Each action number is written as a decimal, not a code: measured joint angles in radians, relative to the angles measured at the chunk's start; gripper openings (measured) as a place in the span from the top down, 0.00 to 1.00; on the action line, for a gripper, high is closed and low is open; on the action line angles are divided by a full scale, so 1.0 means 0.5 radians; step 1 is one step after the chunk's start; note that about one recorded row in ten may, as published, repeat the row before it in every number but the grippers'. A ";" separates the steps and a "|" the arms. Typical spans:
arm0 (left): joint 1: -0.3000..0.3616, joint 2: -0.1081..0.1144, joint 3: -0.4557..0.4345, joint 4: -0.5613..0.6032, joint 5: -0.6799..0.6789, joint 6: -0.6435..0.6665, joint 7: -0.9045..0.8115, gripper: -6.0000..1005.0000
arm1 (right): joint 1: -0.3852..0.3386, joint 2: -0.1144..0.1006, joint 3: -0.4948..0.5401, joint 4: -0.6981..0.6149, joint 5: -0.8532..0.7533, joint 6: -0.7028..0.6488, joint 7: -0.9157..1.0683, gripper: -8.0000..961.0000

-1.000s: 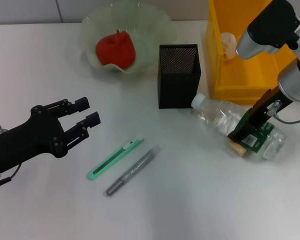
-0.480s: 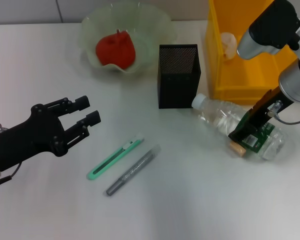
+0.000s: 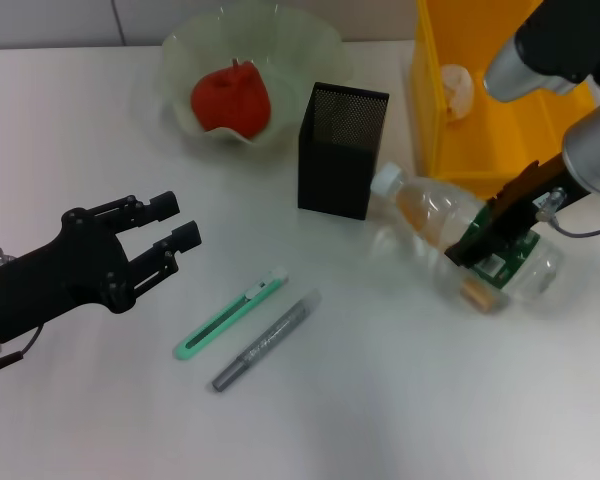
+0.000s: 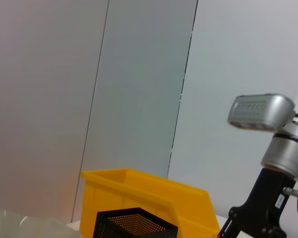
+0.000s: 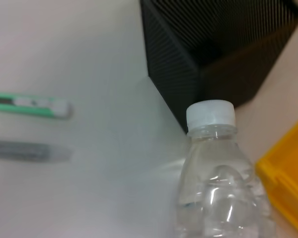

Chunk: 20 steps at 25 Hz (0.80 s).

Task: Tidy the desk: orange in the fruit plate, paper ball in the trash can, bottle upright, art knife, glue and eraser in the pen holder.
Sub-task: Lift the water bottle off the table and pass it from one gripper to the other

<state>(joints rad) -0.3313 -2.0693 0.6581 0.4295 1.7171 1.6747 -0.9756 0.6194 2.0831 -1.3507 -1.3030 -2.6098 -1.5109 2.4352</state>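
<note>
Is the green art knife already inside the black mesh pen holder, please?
No, the art knife lies flat on the white desk beside a grey glue stick, apart from the pen holder.

Colours on the white desk [image 3: 400, 400]

Beside the black mesh pen holder [image 3: 342, 150]: a clear bottle [image 3: 450, 225] with a white cap, a mint-green art knife [image 3: 230, 313] with a white tip, a grey glue stick [image 3: 262, 341]. Behind it, a red fruit [image 3: 230, 98] in a pale translucent green plate [image 3: 310, 60]; a yellow bin [image 3: 500, 140] holds a whitish paper ball [image 3: 458, 90]. Black left gripper [image 3: 175, 232].
</note>
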 joint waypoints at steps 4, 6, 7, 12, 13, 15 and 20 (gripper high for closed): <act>-0.002 0.000 -0.003 0.000 -0.006 0.001 -0.009 0.55 | -0.112 0.000 -0.050 -0.275 0.123 -0.058 -0.002 0.21; -0.007 0.000 -0.003 0.000 -0.020 0.001 -0.019 0.55 | -0.161 -0.001 -0.054 -0.368 0.210 -0.063 -0.022 0.21; -0.010 0.000 -0.003 0.000 -0.037 0.002 -0.025 0.55 | -0.193 -0.001 -0.053 -0.417 0.261 -0.060 -0.052 0.21; -0.013 0.000 -0.001 0.000 -0.119 0.044 -0.079 0.55 | -0.327 0.000 -0.035 -0.539 0.558 0.013 -0.245 0.21; -0.015 0.000 -0.002 0.000 -0.133 0.063 -0.091 0.55 | -0.366 0.000 -0.032 -0.526 0.672 0.057 -0.340 0.21; -0.017 0.001 -0.003 0.000 -0.159 0.101 -0.100 0.55 | -0.436 0.001 -0.031 -0.457 0.908 0.145 -0.558 0.21; -0.013 0.006 -0.008 0.000 -0.224 0.171 -0.139 0.55 | -0.566 0.002 -0.030 -0.073 1.630 0.302 -1.271 0.21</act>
<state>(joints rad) -0.3378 -2.0663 0.6543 0.4296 1.6052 1.7600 -1.0449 0.3363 2.0838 -1.3657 -1.3396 -1.7946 -1.3599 1.7999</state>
